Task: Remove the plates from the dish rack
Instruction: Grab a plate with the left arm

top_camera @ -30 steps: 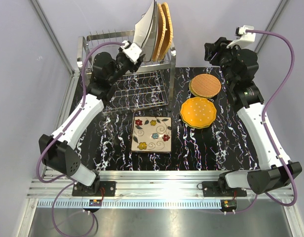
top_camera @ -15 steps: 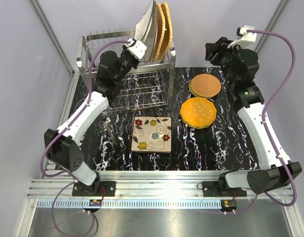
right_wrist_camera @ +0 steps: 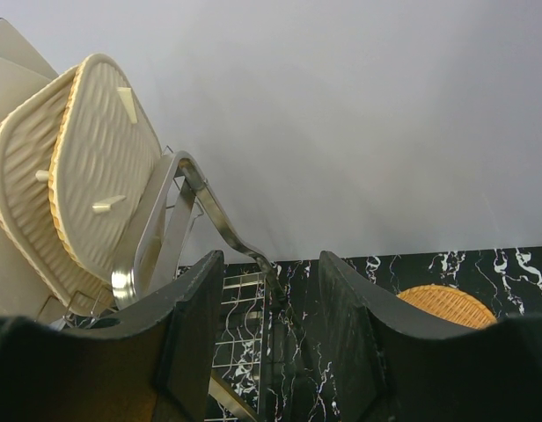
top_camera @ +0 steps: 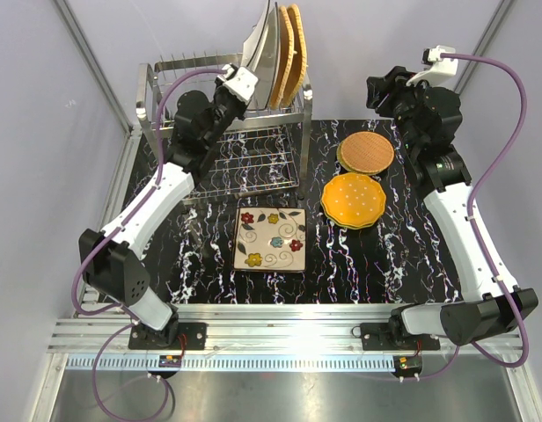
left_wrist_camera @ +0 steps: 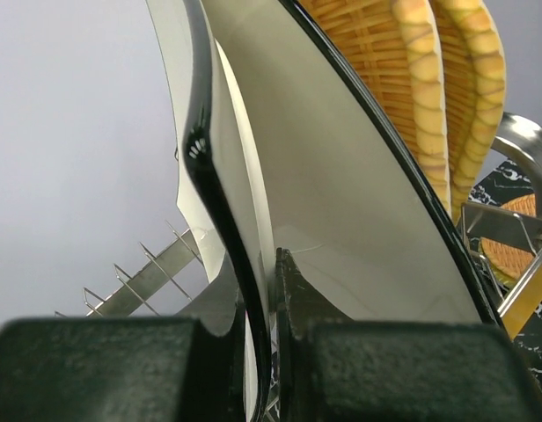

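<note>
My left pincer (left_wrist_camera: 260,338) is clamped on the lower edge of a white plate (left_wrist_camera: 199,149) with a dark glossy rim, a pad pressed to each face. It stands upright in the prongs on top of the dish rack (top_camera: 187,63). My own dark fingers fill the bottom of the left wrist view, so I cannot see where the plate sits in the prongs. A second pale plate (left_wrist_camera: 341,193) leans close behind it; whether the two touch I cannot tell, and the top of both is cut off. Behind them stand two woven plates (top_camera: 293,48), also on edge – from above, the whole group overlaps into one fan.

My right pincer (right_wrist_camera: 269,264) hangs off the rack's right end with its fingers apart and nothing between them. In its view the woven plates show only their pale ribbed backs, cropped at the left.

On the marbled black table (top_camera: 209,255) lie a floral plate (top_camera: 272,239), an orange scalloped plate (top_camera: 355,200) and a round woven plate (top_camera: 366,152). A green sliver shows under the orange one – a rim or another plate beneath, I cannot tell
</note>
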